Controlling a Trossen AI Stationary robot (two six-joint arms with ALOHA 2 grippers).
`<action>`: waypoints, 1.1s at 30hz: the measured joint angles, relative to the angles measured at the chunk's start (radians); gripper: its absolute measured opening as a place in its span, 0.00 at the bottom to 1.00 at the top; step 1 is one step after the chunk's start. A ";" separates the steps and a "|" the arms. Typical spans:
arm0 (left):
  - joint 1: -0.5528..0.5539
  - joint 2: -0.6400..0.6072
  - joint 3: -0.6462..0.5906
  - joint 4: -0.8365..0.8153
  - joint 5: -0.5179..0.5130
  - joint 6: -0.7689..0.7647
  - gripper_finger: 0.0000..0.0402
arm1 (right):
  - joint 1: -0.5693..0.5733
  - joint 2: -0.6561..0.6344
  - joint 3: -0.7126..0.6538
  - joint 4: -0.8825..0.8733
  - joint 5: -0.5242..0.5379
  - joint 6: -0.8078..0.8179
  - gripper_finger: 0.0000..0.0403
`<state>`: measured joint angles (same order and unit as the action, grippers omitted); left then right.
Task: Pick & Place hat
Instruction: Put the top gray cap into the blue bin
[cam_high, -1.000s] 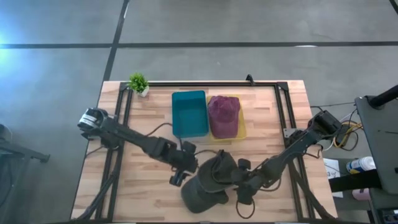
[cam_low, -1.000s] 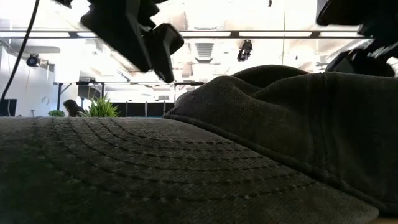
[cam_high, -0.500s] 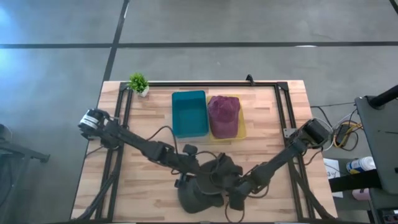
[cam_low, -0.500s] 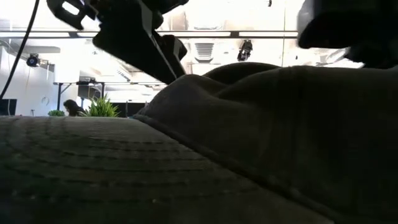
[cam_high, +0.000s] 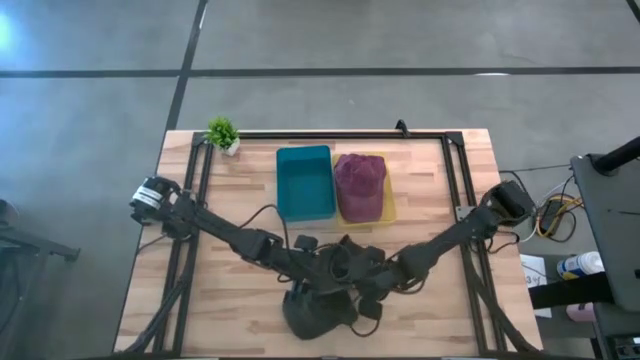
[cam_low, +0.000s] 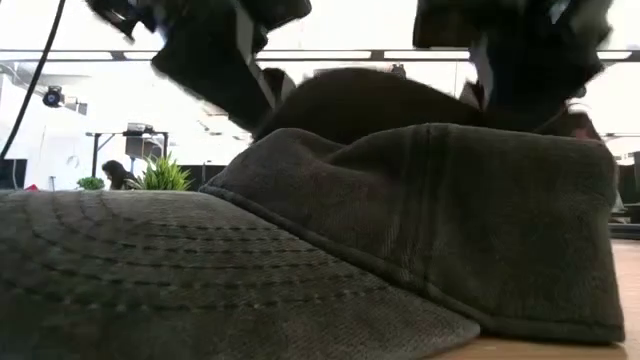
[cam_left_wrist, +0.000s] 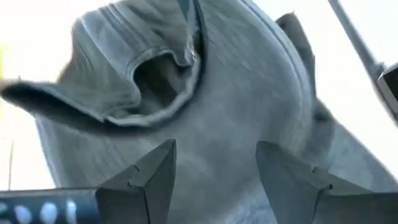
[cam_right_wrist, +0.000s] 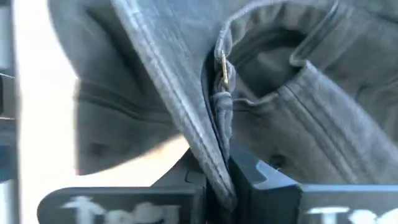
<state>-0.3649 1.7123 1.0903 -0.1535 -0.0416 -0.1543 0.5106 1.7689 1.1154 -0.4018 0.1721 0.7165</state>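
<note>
Dark grey cotton cap (cam_high: 322, 300) at the near edge of the light wooden slatted table (cam_high: 230, 310), well short of the teal rectangular bin (cam_high: 304, 182). My right gripper (cam_right_wrist: 217, 180) has its fingers pinched on the cap's back edge; my left gripper (cam_left_wrist: 214, 171) stands wide, pads either side of the crown, holding nothing. I would close left before lifting (a one-sided lift lets cloth sag), then carry toward the bin.

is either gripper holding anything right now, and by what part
The right gripper is shut on the dark grey hat, pinching a fold of fabric at its rear edge beside the strap buckle. The left gripper is open against the hat, holding nothing.
</note>
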 joint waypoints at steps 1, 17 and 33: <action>0.000 -0.005 0.011 -0.003 0.000 -0.003 0.54 | -0.008 -0.018 0.008 0.002 -0.013 -0.009 0.05; 0.033 -0.151 0.169 -0.108 0.012 -0.094 0.54 | -0.175 -0.132 0.009 0.017 -0.484 0.021 0.05; 0.060 -0.020 0.202 -0.089 0.171 -0.177 0.51 | -0.206 -0.131 0.038 0.126 -0.495 0.032 0.05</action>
<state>-0.3045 1.6926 1.2923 -0.2429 0.1289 -0.3312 0.3050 1.6379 1.1539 -0.2758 -0.3233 0.7486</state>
